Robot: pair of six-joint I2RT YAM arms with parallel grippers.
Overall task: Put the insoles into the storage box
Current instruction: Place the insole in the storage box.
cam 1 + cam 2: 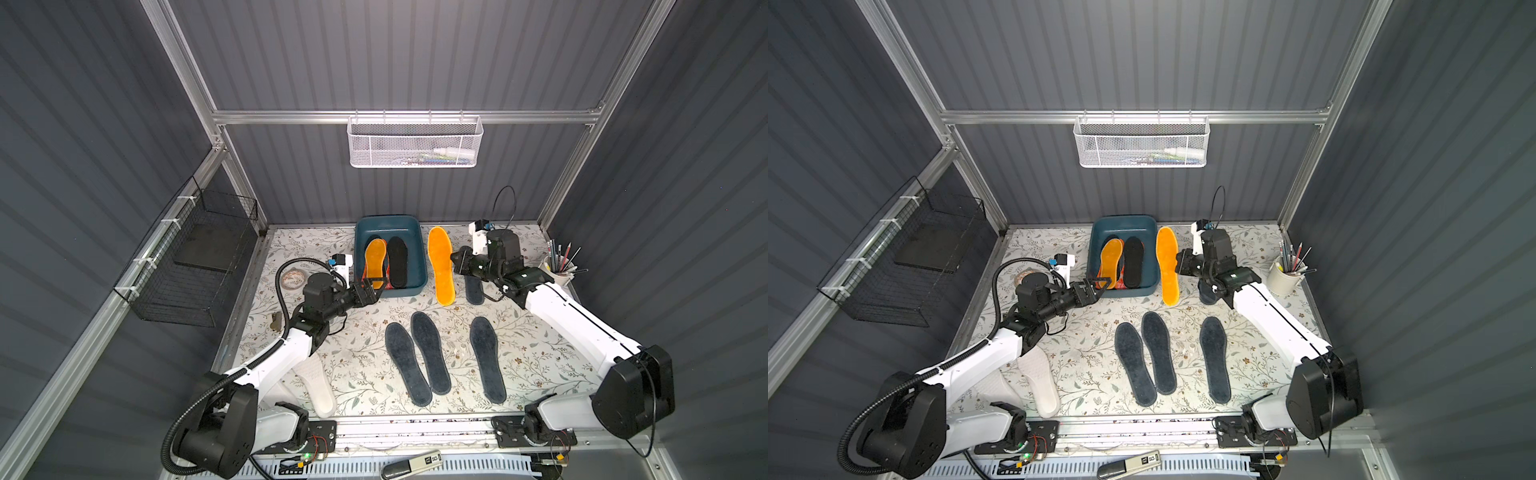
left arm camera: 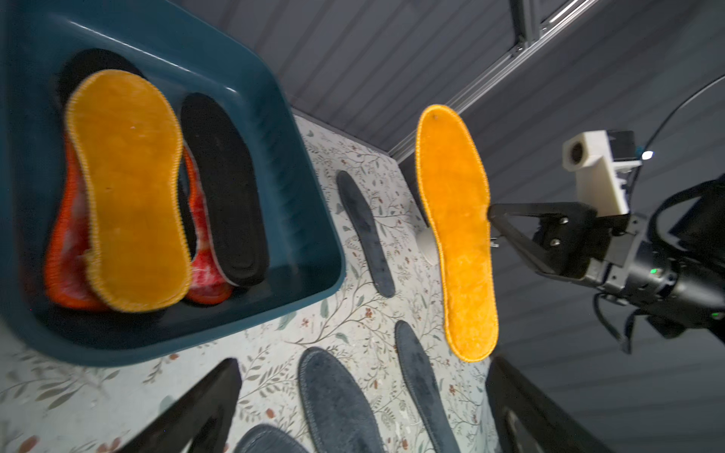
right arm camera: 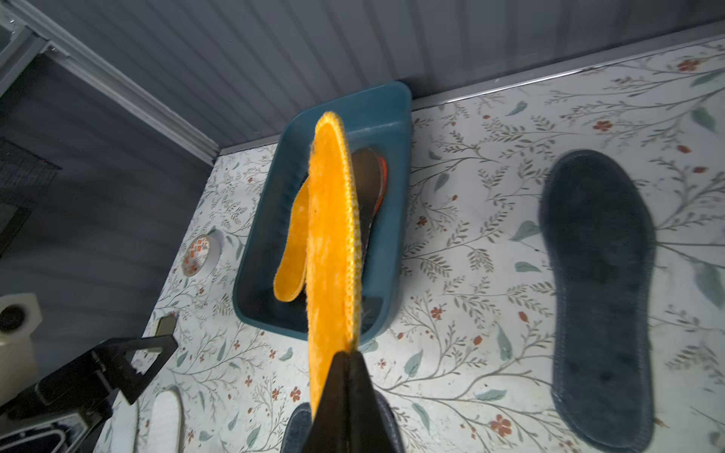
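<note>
The orange-yellow insole point(image 1: 441, 266) hangs clenched in the right end effector point(image 1: 455, 260) beside the storage box point(image 1: 386, 224) at the bench's point(image 1: 353, 332) far edge, left end effector point(image 1: 380, 286) released; transfer apparently in hand, next requiring carriage over the rim, then release.

Bare tabletop point(image 1: 399, 307) strip between storage box point(image 1: 388, 226) and three grey insoles point(image 1: 430, 353); left gripper point(image 1: 379, 285) over box's near rim.

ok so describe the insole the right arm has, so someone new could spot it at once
Find the storage box at the back of the floral table. Just to its right, outside it, an orange-yellow insole is held up by the right pincer, pinched at one long edge. Its orange twin lies inside the box; this one alone is gripped.
</note>
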